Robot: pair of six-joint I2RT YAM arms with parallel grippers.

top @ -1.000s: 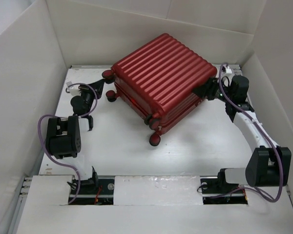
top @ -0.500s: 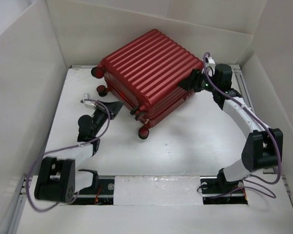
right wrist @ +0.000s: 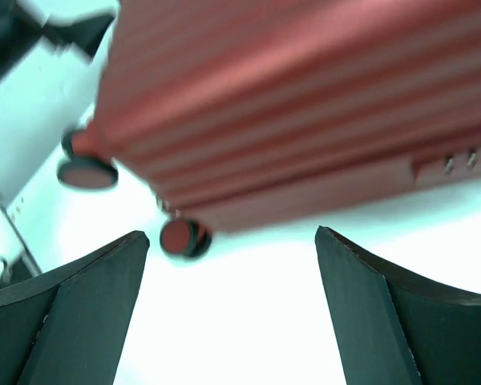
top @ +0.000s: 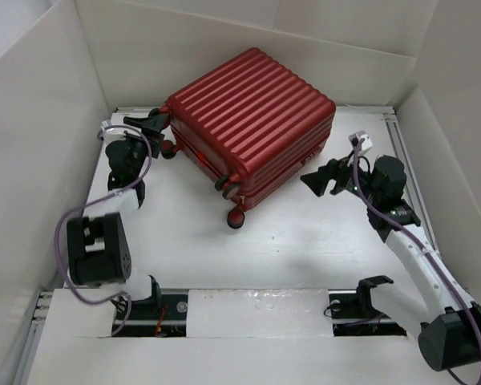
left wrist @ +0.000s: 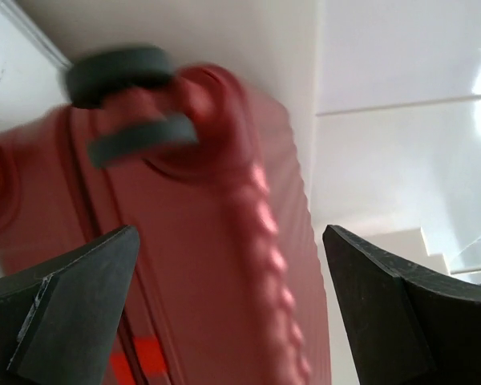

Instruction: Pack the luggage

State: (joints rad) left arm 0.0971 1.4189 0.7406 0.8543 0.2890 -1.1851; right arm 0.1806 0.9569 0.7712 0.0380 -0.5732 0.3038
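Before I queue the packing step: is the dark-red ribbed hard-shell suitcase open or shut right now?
Shut. The dark-red ribbed hard-shell suitcase lies flat with its two shells closed together, and no lining shows in any view.

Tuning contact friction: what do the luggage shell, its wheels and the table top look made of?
The luggage is likely hard moulded plastic, dark red and semi-gloss: its rigid parallel ribs carry soft highlights. Its wheels show red hubs with dark rims, probably plastic with a rubbery tread, but they are too blurred to be sure. The table is a smooth white board, matte to faintly sheeny; its material is unclear.
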